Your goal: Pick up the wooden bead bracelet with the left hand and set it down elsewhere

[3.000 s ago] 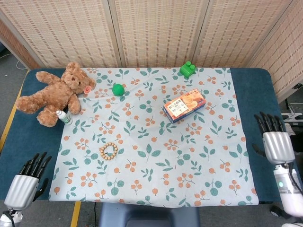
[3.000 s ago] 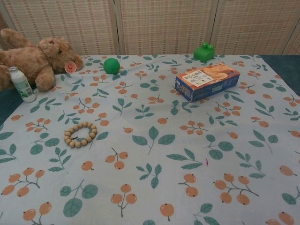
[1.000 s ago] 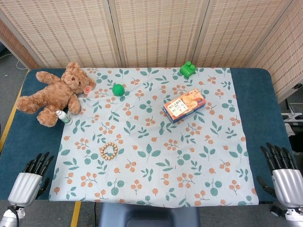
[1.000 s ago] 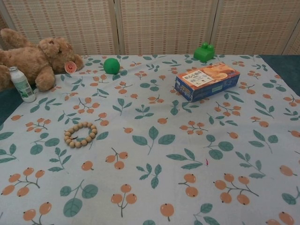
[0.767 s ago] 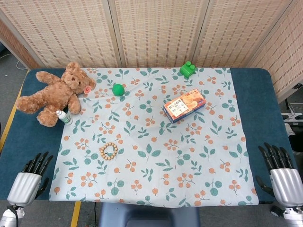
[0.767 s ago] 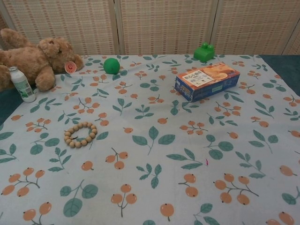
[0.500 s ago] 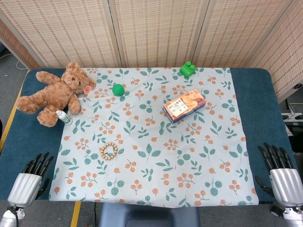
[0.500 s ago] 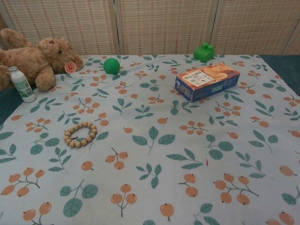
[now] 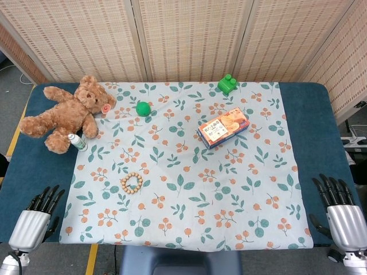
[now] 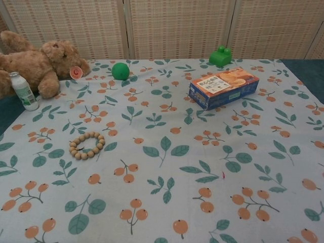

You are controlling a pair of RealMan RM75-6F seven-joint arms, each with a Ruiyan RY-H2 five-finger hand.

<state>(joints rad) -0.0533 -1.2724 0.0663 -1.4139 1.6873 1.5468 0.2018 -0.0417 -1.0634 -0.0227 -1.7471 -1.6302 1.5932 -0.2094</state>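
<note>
A pale cloth point(image 9: 241, 189) printed with green leaves and orange berries covers a dark blue table point(image 9: 312, 114); the bracelet point(image 9: 131, 183) is tan.

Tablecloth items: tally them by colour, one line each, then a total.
Green: 2, the ball and the toy block
Brown: 2, the teddy bear and the wooden bead bracelet
Orange and blue: 1, the snack box
White: 1, the small bottle
Total: 6

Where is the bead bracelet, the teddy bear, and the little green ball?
wooden bead bracelet point(image 9: 131, 183), head view, on a bead of its ring.
teddy bear point(image 9: 64, 113), head view, on its tummy.
green ball point(image 10: 120, 71), chest view, on the ball's middle.
</note>
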